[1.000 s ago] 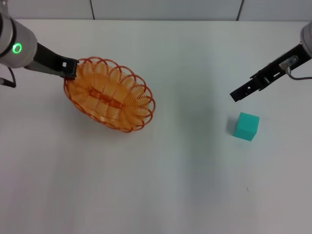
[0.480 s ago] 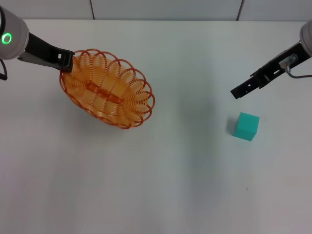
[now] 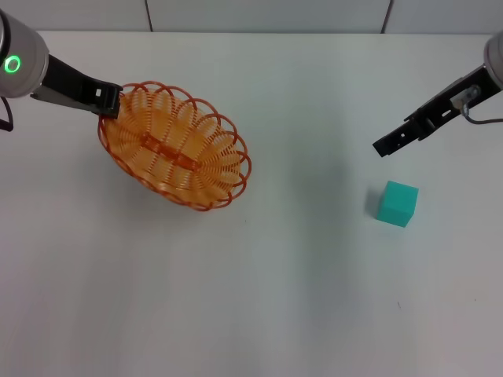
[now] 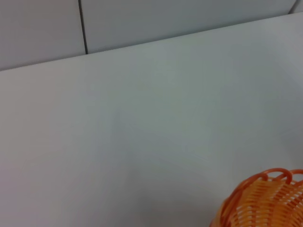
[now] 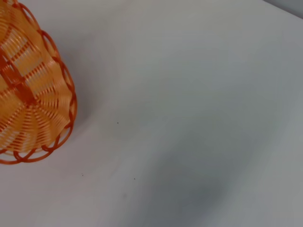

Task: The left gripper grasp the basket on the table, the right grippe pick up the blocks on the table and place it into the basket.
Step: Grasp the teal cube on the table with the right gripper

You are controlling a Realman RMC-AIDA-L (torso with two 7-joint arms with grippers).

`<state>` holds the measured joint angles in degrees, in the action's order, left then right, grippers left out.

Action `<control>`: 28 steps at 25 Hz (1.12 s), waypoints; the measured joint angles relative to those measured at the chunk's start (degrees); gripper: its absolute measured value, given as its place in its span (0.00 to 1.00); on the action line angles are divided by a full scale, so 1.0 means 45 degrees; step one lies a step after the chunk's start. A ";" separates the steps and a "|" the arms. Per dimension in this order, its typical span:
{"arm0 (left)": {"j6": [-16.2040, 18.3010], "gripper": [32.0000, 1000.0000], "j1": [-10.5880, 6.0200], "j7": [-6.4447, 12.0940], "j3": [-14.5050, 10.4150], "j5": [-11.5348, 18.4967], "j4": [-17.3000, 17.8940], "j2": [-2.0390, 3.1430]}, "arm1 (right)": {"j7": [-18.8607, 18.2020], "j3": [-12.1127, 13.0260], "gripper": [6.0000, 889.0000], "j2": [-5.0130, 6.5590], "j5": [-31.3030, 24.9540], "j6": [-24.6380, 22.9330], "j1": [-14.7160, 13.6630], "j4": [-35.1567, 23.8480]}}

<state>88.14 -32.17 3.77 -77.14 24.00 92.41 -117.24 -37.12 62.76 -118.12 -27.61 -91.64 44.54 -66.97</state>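
While the left gripper [image 3: 110, 100] pinches the orange wire basket [image 3: 174, 147] by its rim, the teal cube [image 3: 396, 203] sits well apart on the table [image 3: 275, 298], just beyond the right gripper [image 3: 380, 148], whose finger spacing cannot be told.

A plain white worktop [image 3: 259, 306] fills nearly the whole head view, ending at a wall seam along the top edge of the frame. Above it, in the upper left of the frame, hangs an oval orange wire basket [image 3: 174, 146] with a looped rim. A small teal cube [image 3: 396, 203] rests flat at the right of centre, well apart from the basket, with bare white surface between them.
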 joint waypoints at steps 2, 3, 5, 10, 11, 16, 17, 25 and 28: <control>0.0015 0.05 -0.0001 0.0002 -0.0043 0.0000 0.0002 -0.0014 | -0.0112 -0.0002 0.95 0.0000 0.0002 0.0031 -0.0085 0.0000; 0.0017 0.05 -0.0010 0.0002 -0.0058 0.0000 0.0002 -0.0022 | -0.0195 -0.0003 0.95 -0.0001 0.0004 0.0048 -0.0140 0.0000; 0.0020 0.05 -0.0037 0.0002 -0.0090 0.0007 0.0012 -0.0033 | -0.0464 0.0032 0.95 -0.0014 0.0004 0.0192 -0.0281 0.0031; 0.0052 0.05 0.0002 0.0002 -0.0149 0.0022 0.0191 -0.0041 | -0.0851 0.0670 0.95 -0.0001 0.0251 0.0950 -0.0544 0.0535; 0.0058 0.05 0.0025 0.0003 -0.0182 0.0022 0.0226 -0.0041 | -0.0924 0.0766 0.95 -0.0001 0.0420 0.1113 -0.0575 0.0620; 0.0078 0.05 0.0046 0.0003 -0.0268 0.0021 0.0283 -0.0046 | -0.1286 0.1267 0.95 -0.0025 0.1007 0.1807 -0.0657 0.1426; 0.0086 0.05 0.0046 0.0003 -0.0272 0.0020 0.0284 -0.0046 | -0.1350 0.1354 0.95 -0.0024 0.1008 0.1886 -0.0658 0.1574; 0.0147 0.05 0.0041 0.0003 -0.0370 0.0018 0.0286 -0.0041 | -0.1774 0.1897 0.95 -0.0065 0.0966 0.2517 -0.0786 0.2074; 0.0131 0.05 0.0040 0.0002 -0.0420 0.0018 0.0264 -0.0041 | -0.1867 0.2231 0.95 -0.0073 0.0894 0.2886 -0.0816 0.2334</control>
<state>88.73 -31.99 3.78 -79.02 24.08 93.60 -117.42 -45.52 72.80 -118.45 -23.59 -78.65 40.87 -56.46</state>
